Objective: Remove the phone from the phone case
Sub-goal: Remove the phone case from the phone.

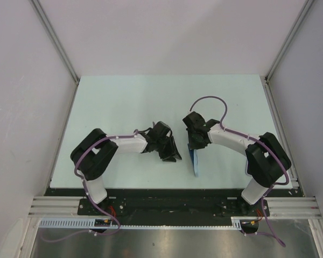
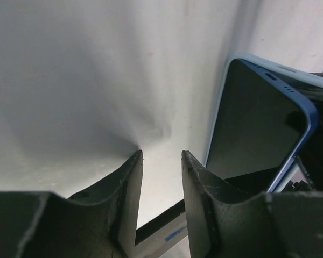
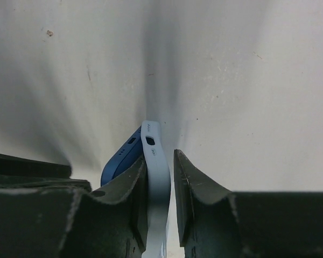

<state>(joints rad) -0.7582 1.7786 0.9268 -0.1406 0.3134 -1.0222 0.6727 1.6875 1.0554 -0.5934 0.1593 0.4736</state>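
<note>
A dark blue phone (image 2: 253,123) with a black screen stands on edge, partly peeled out of its light blue case (image 3: 153,145). In the top view the pair (image 1: 195,164) shows edge-on between the arms. My right gripper (image 3: 159,157) straddles the case wall. Its left finger (image 3: 130,185) is wedged between the phone (image 3: 121,156) and the case, and a thin gap shows between the case and the right finger. My left gripper (image 2: 161,153) is open and empty, just left of the phone's screen. It also shows in the top view (image 1: 169,150), close to the right gripper (image 1: 195,146).
The pale table top (image 1: 124,102) lies between white walls, with a black strip (image 1: 167,192) along its near edge. A purple cable (image 1: 215,102) loops above the right arm.
</note>
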